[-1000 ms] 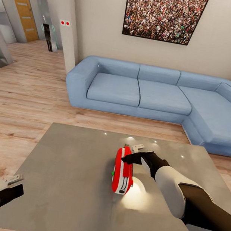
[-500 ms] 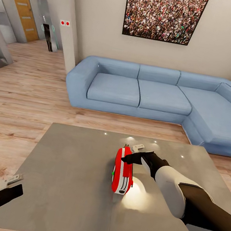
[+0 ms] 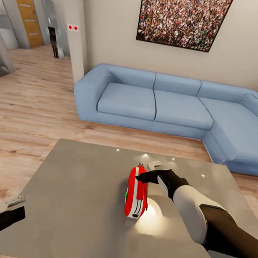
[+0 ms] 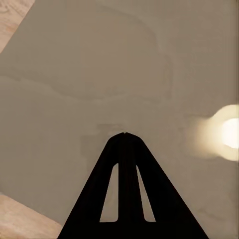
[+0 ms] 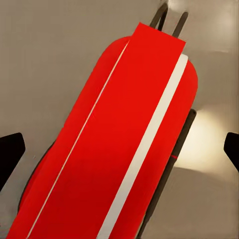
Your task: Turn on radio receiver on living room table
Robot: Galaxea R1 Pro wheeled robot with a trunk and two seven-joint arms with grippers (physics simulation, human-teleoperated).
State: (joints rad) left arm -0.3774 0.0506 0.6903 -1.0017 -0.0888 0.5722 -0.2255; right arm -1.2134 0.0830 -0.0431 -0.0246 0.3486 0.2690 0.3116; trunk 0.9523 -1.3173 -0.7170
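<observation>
1. Nearest the robot, the left gripper [image 3: 10, 205] hangs at the near left corner of the table [image 3: 69, 203]. In the left wrist view its fingers [image 4: 113, 164] meet at the tips, closed on nothing, over bare grey stone.

2. A little further in, the right gripper [image 3: 150, 171] is poised over the far end of the radio receiver [image 3: 137, 192]. The right wrist view shows the fingertips [image 5: 10, 149] wide apart at either edge, with the red body between them, so it is open and holding nothing. Whether a finger touches the casing I cannot tell.

3. The radio receiver sits on the table slightly right of centre, just beside a bright lamp reflection [image 3: 152, 213]. Its long axis runs near to far. The broad red top with its white stripe [image 5: 149, 144] faces up, and a small green spot [image 3: 126, 194] shows on the side facing the robot's left, which I judge to be the dial face.

4. It looks like a rigid, light, smooth shell on a glossy top, so I expect a sideways push would slide or tip it. Pressing down from above, or bracketing the narrow body across its width, seems the safer contact.

5. Beyond the table lie the wood floor [image 3: 36, 104], the blue sofa [image 3: 171, 104] and the crowd picture [image 3: 182, 15].
</observation>
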